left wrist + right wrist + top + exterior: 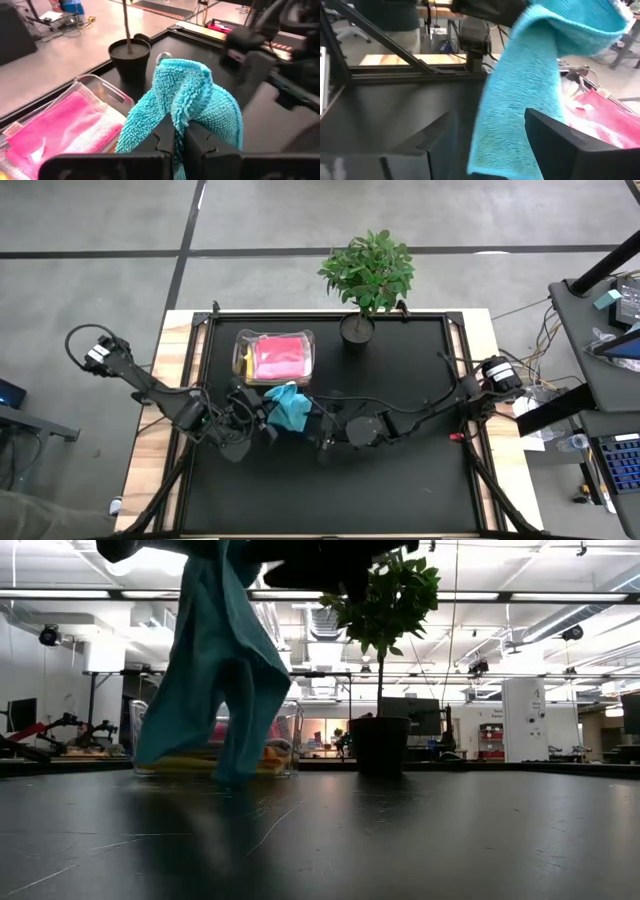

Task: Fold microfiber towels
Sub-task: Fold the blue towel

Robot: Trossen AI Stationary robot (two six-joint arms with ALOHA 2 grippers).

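The left gripper (177, 142) is seen with its two dark fingers (162, 142) pressed together on a fold of the teal towel (187, 97), which is pinched between them and rises in a bunched hump above the fingertips. In the high view the same gripper (262, 418) lies left of centre on the black table (400, 490), with the teal towel (290, 408) bunched just to its right. The right gripper (485, 135) is shown with its jaws spread apart; the teal towel (520, 95) hangs down between the two fingers (570, 145), and whether it is touched by them cannot be told. In the high view this gripper (325, 430) sits just right of the towel, near the middle of the frame.

In the low view the teal towel (215, 670) is seen lifted off the table, draped downward at the left of the frame, its lower edge close to the surface.

Behind it, in the upper middle of the high view, a clear plastic box (243, 352) is placed, with a pink towel (280, 357) lying on top inside it and a yellow towel (246, 361) showing at its left edge. A potted plant (367, 275) stands just right of the box.
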